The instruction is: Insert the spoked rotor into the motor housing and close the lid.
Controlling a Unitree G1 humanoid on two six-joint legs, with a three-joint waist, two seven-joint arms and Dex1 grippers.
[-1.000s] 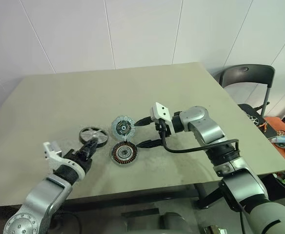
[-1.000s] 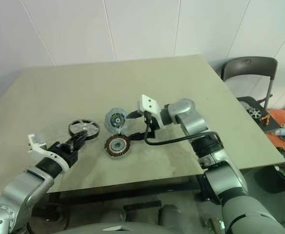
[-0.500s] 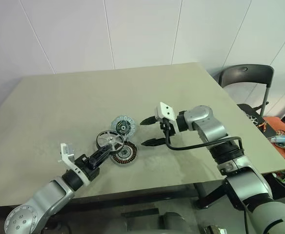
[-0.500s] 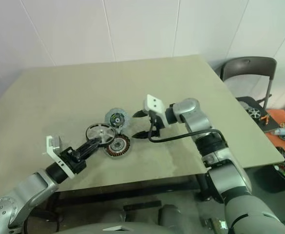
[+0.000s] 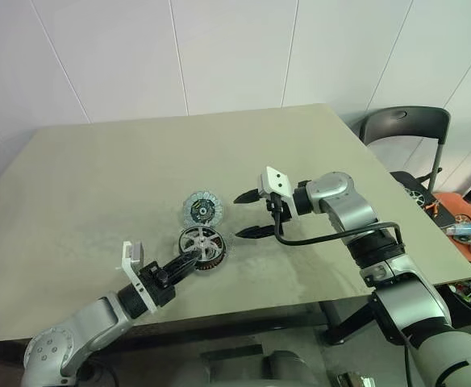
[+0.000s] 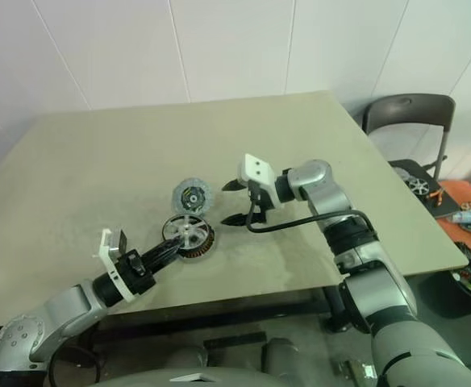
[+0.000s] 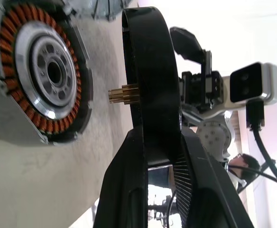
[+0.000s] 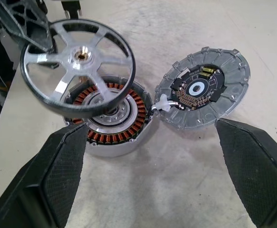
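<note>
The table (image 5: pixel 98 177) carries the work near its front middle. The motor housing (image 8: pixel 111 124) lies flat there, windings up, and the lid (image 5: pixel 202 209) lies open just beside it at about 11 o'clock, joined at the rim.

The left gripper (image 5: pixel 189 260) pinches the spoked rotor (image 5: pixel 198 241) by its black rim, reaching in from 7 o'clock. The rotor hangs just above the housing, apart from it, its brass shaft tip pointing at the hub but slightly off centre. The shaft's axis must line up with the hub bore before lowering.

The right gripper (image 5: pixel 248 214) stands spread at 3 o'clock, beside housing and lid, holding nothing.

A second ago the rotor hung above the table at the housing's 10 o'clock.
</note>
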